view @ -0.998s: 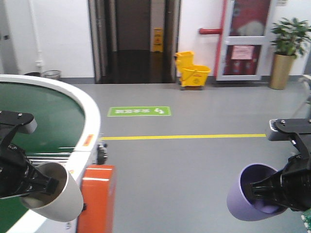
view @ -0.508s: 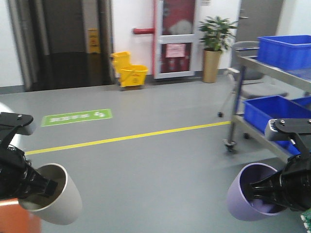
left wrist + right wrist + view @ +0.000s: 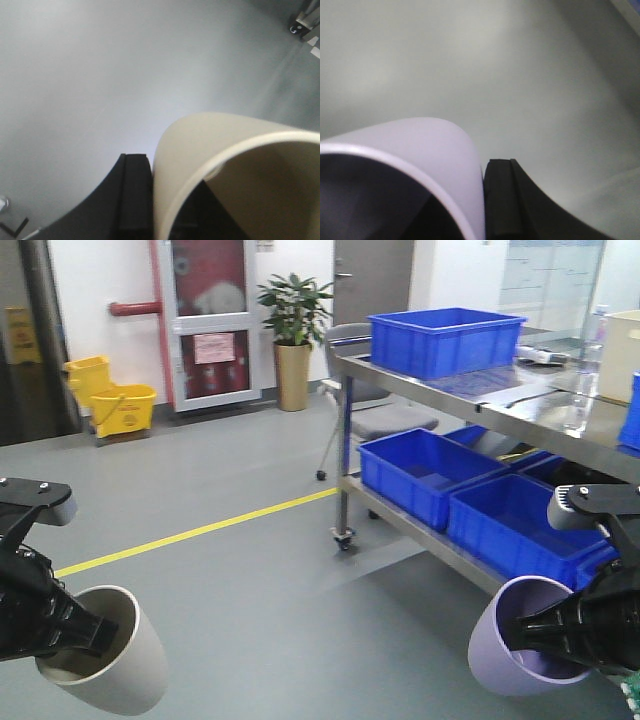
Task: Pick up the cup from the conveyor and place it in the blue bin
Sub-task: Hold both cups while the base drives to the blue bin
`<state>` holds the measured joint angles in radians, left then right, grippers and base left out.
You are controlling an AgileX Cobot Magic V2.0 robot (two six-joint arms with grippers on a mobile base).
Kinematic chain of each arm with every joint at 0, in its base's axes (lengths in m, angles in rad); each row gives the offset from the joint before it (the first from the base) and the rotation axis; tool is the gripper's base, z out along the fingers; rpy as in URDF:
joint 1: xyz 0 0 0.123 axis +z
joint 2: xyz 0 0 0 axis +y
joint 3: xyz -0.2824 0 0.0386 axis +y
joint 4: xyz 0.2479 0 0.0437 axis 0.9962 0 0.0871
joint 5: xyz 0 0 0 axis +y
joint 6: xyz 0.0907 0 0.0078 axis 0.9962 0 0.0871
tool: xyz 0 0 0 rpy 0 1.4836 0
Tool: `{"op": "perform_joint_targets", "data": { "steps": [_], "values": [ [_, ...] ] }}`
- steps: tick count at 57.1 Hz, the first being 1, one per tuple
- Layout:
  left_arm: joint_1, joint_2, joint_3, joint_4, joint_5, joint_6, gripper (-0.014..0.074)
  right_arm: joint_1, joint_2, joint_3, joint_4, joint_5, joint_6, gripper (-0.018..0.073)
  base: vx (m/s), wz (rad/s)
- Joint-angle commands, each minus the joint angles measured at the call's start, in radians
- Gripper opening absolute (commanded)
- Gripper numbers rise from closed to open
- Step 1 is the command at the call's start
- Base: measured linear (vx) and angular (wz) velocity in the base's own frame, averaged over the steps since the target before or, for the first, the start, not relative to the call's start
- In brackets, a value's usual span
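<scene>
My left gripper (image 3: 80, 632) is shut on the rim of a cream cup (image 3: 105, 660), held tilted above the grey floor at the lower left. In the left wrist view one black finger (image 3: 132, 195) presses the cup's (image 3: 235, 165) outer wall. My right gripper (image 3: 550, 632) is shut on the rim of a lilac cup (image 3: 515, 655) at the lower right. In the right wrist view a finger (image 3: 502, 200) lies against the lilac cup (image 3: 425, 145). One blue bin (image 3: 445, 340) stands on a cart top, and two more (image 3: 430, 475) (image 3: 520, 525) sit on its lower shelf just beyond the right gripper. The conveyor is out of view.
A steel wheeled cart (image 3: 440, 385) fills the right side, with a cream tub (image 3: 622, 355) on its far end. An office chair (image 3: 385, 420) stands behind it. A yellow mop bucket (image 3: 110, 405) and a potted plant (image 3: 293, 330) stand by the back wall. A yellow line (image 3: 200, 530) crosses the floor.
The view has swung right: the conveyor has left the frame and the cart with blue bins has come in. Both grippers still hold their cups the same way.
</scene>
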<state>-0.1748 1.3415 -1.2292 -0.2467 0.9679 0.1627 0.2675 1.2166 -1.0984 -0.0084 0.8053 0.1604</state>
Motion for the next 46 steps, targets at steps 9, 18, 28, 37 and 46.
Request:
{"op": "perform_joint_targets", "data": {
  "steps": [9, 18, 28, 37, 46],
  "values": [
    [-0.007, -0.031, -0.033, -0.024, -0.041, -0.009, -0.0002, -0.003, -0.028, -0.030, -0.007, -0.066, 0.002, -0.0009, 0.29, -0.31],
    [-0.007, -0.031, -0.033, -0.024, -0.041, -0.009, -0.0002, -0.003, -0.028, -0.030, -0.007, -0.066, 0.002, -0.0009, 0.33, -0.17],
    [-0.007, -0.031, -0.033, -0.024, -0.041, -0.009, -0.0002, -0.003, -0.028, -0.030, -0.007, -0.066, 0.002, -0.0009, 0.38, -0.04],
    [-0.007, -0.031, -0.033, -0.024, -0.041, -0.009, -0.0002, -0.003, -0.028, -0.030, -0.007, -0.066, 0.002, -0.0009, 0.42, 0.04],
    [-0.007, -0.031, -0.033, -0.024, -0.041, -0.009, -0.0002, -0.003, -0.028, -0.030, -0.007, -0.066, 0.002, -0.0009, 0.44, 0.02]
  ]
}}
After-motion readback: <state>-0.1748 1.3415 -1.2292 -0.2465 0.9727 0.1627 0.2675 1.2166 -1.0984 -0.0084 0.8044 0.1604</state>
